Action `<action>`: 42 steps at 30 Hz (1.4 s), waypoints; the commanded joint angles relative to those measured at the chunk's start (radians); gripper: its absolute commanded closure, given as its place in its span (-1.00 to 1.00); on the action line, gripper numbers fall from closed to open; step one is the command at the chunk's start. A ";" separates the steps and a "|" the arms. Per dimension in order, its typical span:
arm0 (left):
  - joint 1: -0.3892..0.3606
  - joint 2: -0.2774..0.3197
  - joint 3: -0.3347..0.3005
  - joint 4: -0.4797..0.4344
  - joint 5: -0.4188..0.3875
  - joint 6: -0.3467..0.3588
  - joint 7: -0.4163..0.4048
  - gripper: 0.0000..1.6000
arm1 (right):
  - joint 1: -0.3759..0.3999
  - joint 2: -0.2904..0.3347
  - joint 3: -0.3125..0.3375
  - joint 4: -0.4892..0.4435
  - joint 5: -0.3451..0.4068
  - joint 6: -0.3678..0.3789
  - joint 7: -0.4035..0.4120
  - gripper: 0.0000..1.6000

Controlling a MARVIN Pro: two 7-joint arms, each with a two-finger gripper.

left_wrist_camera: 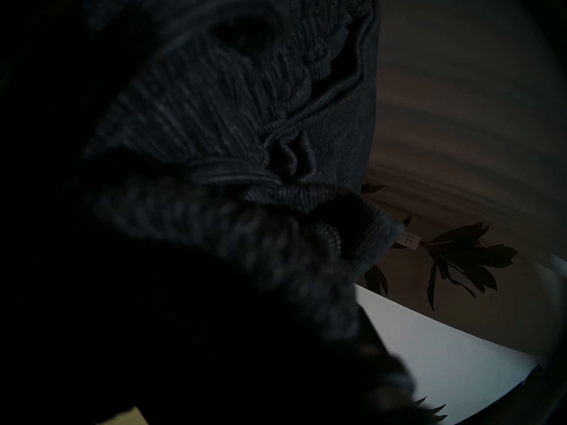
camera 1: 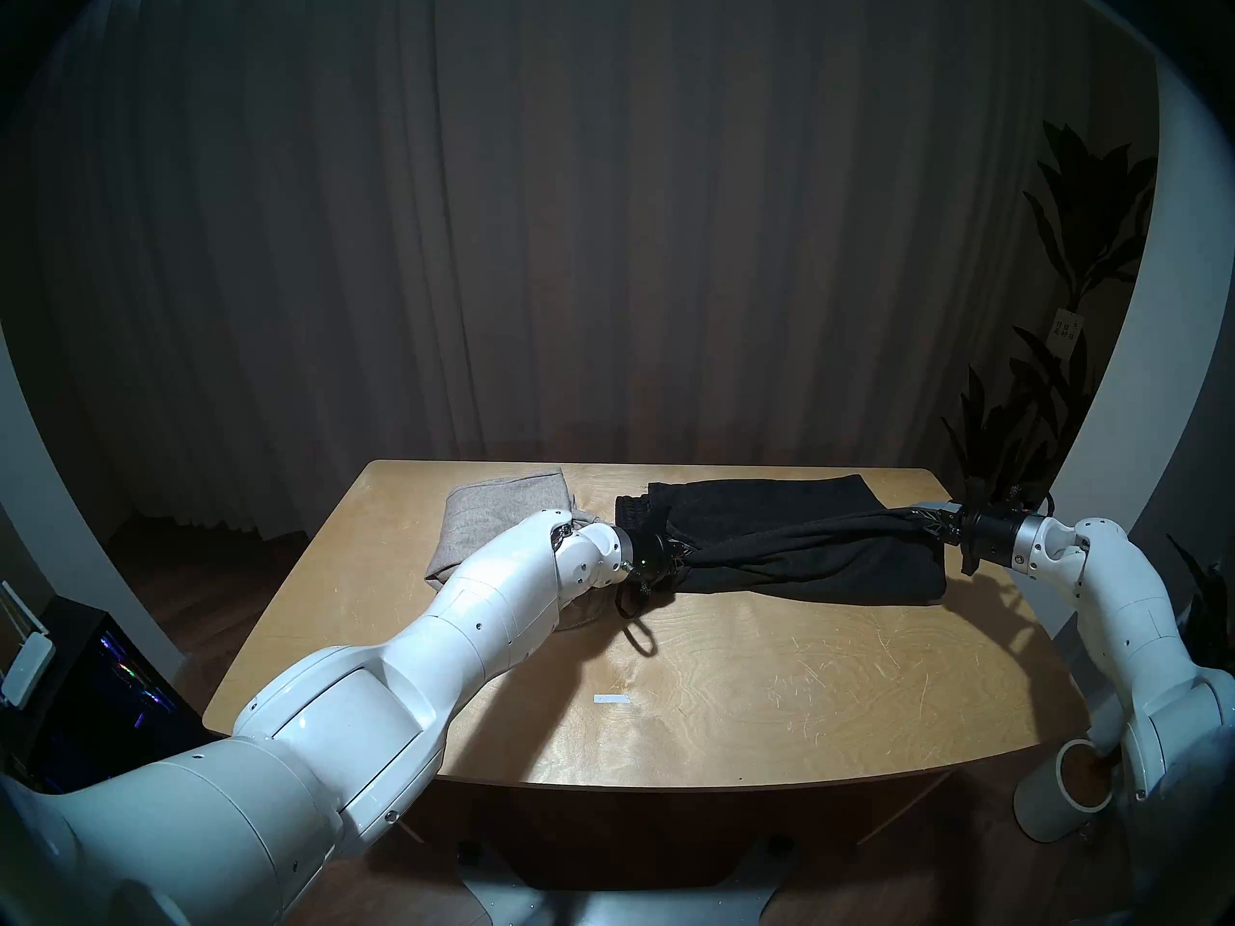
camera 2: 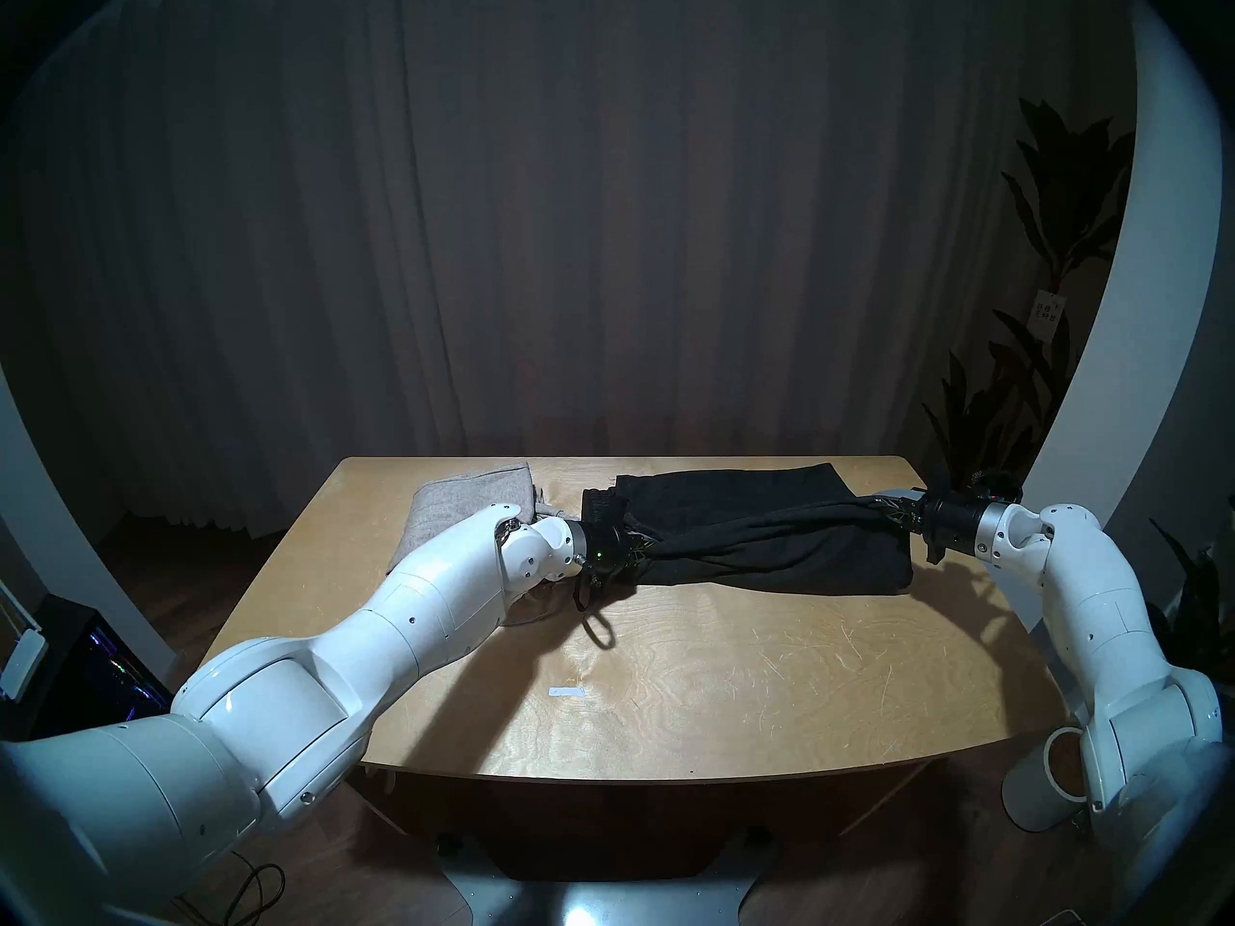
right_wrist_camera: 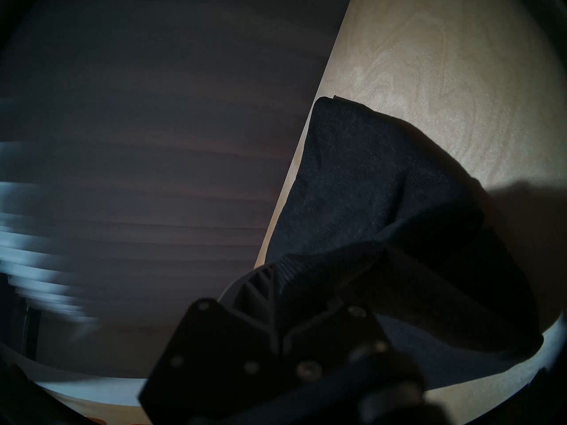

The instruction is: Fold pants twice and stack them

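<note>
The black pants [camera 1: 788, 537] [camera 2: 755, 530] lie across the far right half of the wooden table [camera 1: 735, 691]. A raised fold of them is stretched taut between both grippers. My left gripper [camera 1: 681, 552] [camera 2: 643, 549] is shut on the waistband end, whose gathered elastic [left_wrist_camera: 245, 108] fills the left wrist view. My right gripper [camera 1: 925, 518] [camera 2: 892, 505] is shut on the other end, with black cloth [right_wrist_camera: 368, 200] bunched over its fingers [right_wrist_camera: 260, 289]. A black cable loop [camera 1: 638, 630] hangs from my left gripper. The grey pants [camera 1: 494, 524] [camera 2: 461, 504] lie folded at the far left, partly behind my left arm.
A small white tag [camera 1: 611, 699] lies on the table near the front middle. A dark potted plant [camera 1: 1069, 343] stands at the right behind the table. A white cylinder [camera 1: 1062, 798] stands on the floor at the front right. A black box [camera 1: 87, 691] with lights sits at the left.
</note>
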 commanded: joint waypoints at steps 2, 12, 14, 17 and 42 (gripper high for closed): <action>-0.057 -0.036 -0.008 -0.018 -0.016 0.001 0.046 1.00 | 0.123 -0.032 0.024 0.044 0.036 0.007 -0.047 1.00; -0.054 -0.051 -0.005 -0.108 -0.032 0.024 0.105 1.00 | 0.203 -0.057 0.022 0.140 0.048 0.019 -0.124 1.00; -0.055 -0.043 -0.002 -0.128 -0.020 0.010 0.111 1.00 | 0.220 -0.062 0.022 0.160 0.051 0.019 -0.136 1.00; -0.055 -0.033 -0.002 -0.158 -0.006 -0.016 0.126 1.00 | 0.255 -0.069 0.015 0.197 0.051 0.019 -0.157 1.00; -0.035 -0.016 -0.026 -0.295 0.082 -0.266 0.189 1.00 | 0.428 -0.144 0.004 0.357 0.052 0.019 -0.245 1.00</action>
